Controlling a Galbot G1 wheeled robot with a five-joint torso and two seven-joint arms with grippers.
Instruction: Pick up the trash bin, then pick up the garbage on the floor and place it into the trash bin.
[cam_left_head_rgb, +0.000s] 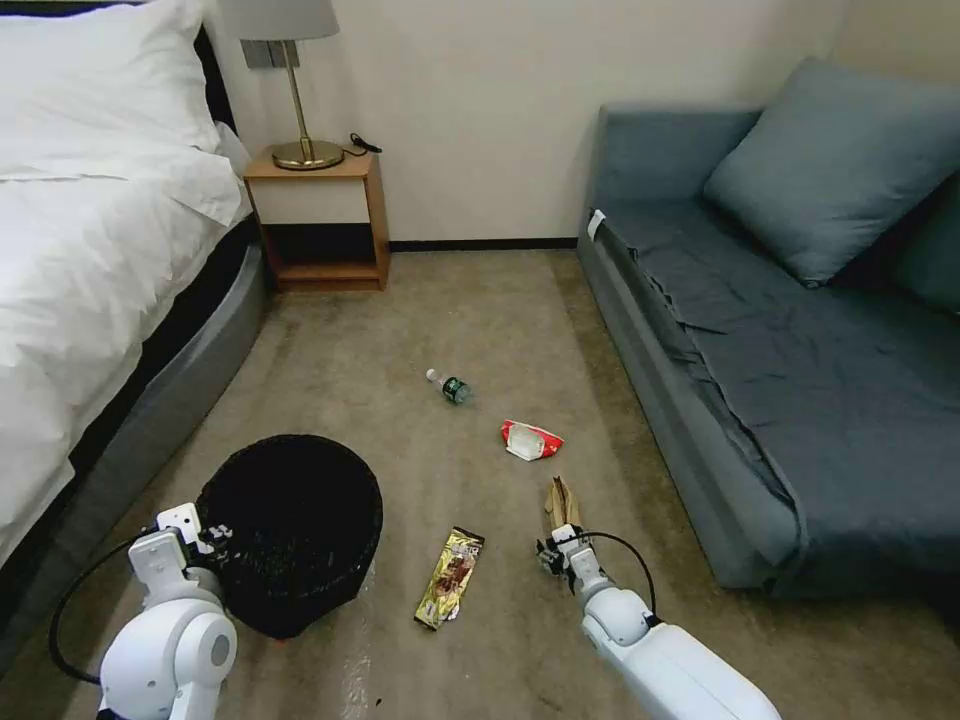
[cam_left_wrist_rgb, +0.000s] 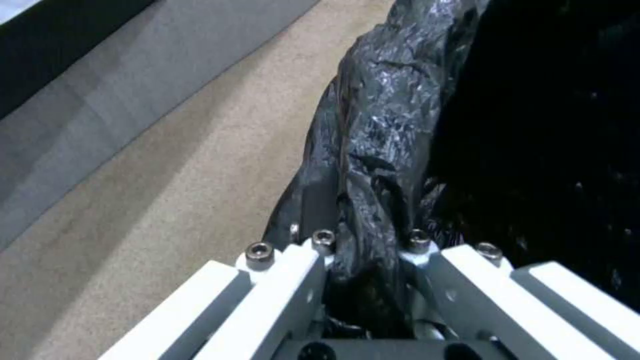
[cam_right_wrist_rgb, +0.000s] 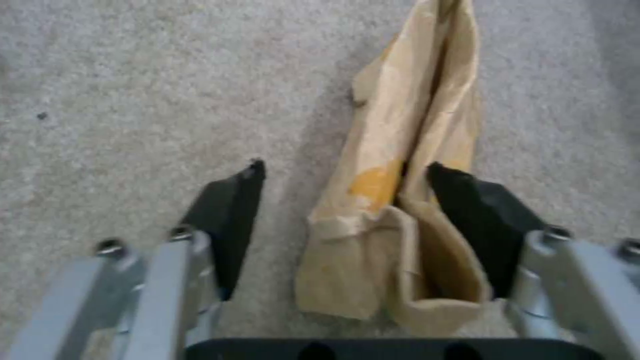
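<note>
Bed (cam_left_head_rgb: 90, 230), nightstand (cam_left_head_rgb: 318, 222) (lamp (cam_left_head_rgb: 292, 80) atop), sofa (cam_left_head_rgb: 800, 370)

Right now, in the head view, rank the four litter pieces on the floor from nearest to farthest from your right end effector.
1. Crumpled brown paper bag: between the open fingers of the right end effector.
2. Gold-brown snack wrapper: on the carpet toward the trash bin, which the left end effector grips.
3. Red-and-white wrapper: just beyond the bag.
4. Small clear bottle: farthest, mid-floor.

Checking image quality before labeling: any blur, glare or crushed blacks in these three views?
Head view: sharp, wide-angle bend at edges; trash bin interior crushed to black. Left wrist view: glare specks on the bin's liner, mouth featureless black. Right wrist view: soft throughout; brown paper bag between the right gripper fingers is blurred.
</note>
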